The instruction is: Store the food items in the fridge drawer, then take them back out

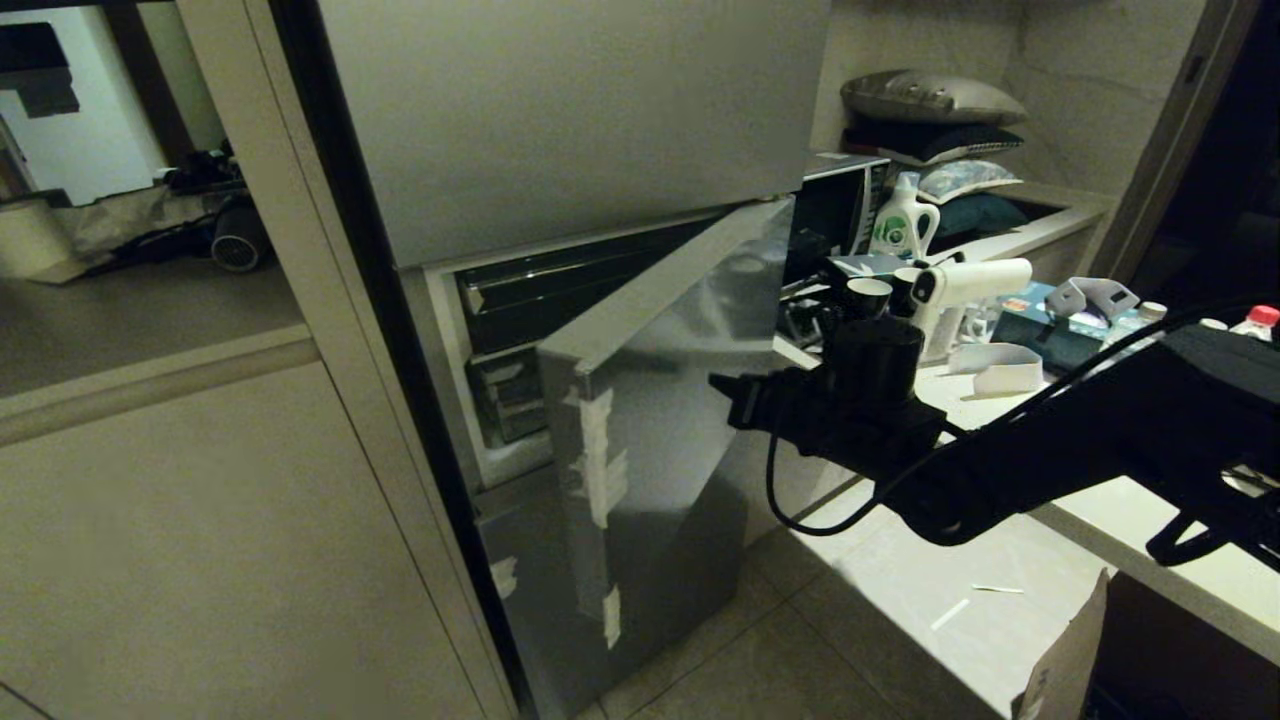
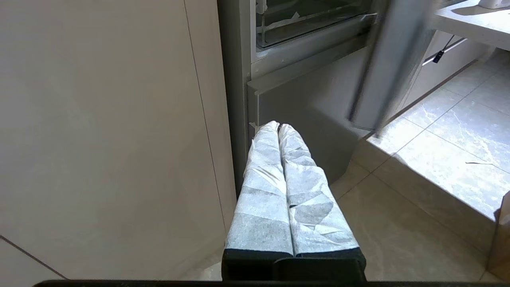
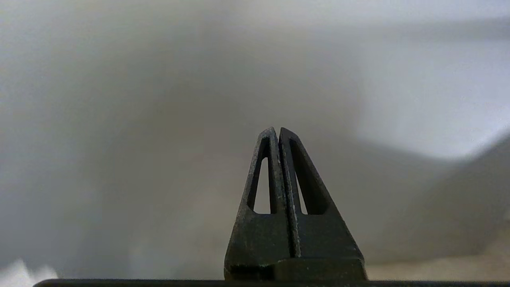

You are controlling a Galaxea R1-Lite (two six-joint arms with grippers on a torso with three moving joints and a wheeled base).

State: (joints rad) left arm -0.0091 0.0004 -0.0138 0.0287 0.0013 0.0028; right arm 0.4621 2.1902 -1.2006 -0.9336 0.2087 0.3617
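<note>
Our right gripper (image 1: 722, 385), pinched closed and empty, points at the half-open steel door (image 1: 660, 400), with the fridge drawer (image 2: 314, 20) behind it to the left, nearer this arm than our parked, closed left gripper (image 2: 279, 126).

No words, brand names, numbers or signs can be read anywhere in these views. The white detergent bottle (image 1: 903, 222) at the back of the surface (image 1: 1110, 500) carries a round green emblem on its front, but its lettering is too small to make out. The teal box (image 1: 1040, 330) nearer the right edge of the surface has a small coloured patch on it, and that too cannot be read.
</note>
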